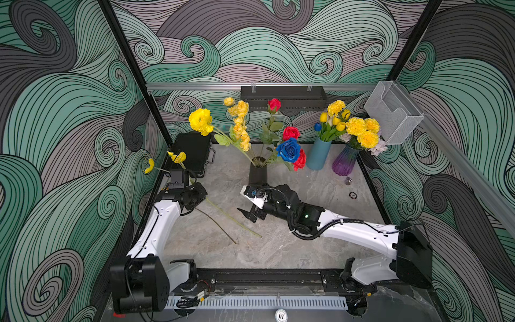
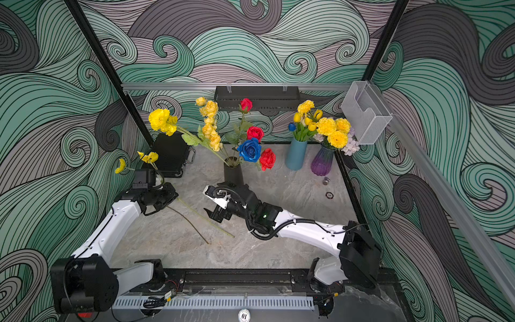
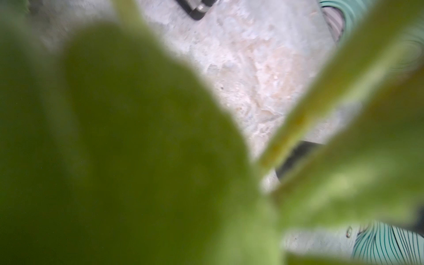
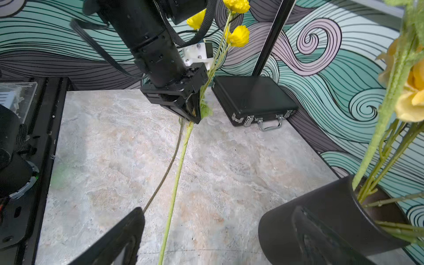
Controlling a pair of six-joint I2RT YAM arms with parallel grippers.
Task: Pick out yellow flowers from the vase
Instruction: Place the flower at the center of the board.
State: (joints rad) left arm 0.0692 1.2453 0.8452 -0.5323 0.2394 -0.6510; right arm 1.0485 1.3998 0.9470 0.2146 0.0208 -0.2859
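While the left gripper (image 4: pixel 195 115), on the left side of the table, is pinching the yellow flowers (image 4: pixel 238 35) by their stems, likely to set them aside, the right gripper (image 4: pixel 218 213) is gaping empty beside the vase (image 4: pixel 321 218).

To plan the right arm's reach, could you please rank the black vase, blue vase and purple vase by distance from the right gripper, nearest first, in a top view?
1. Black vase, directly behind the right gripper.
2. Blue vase, at the back, rightward.
3. Purple vase, in the back right corner.
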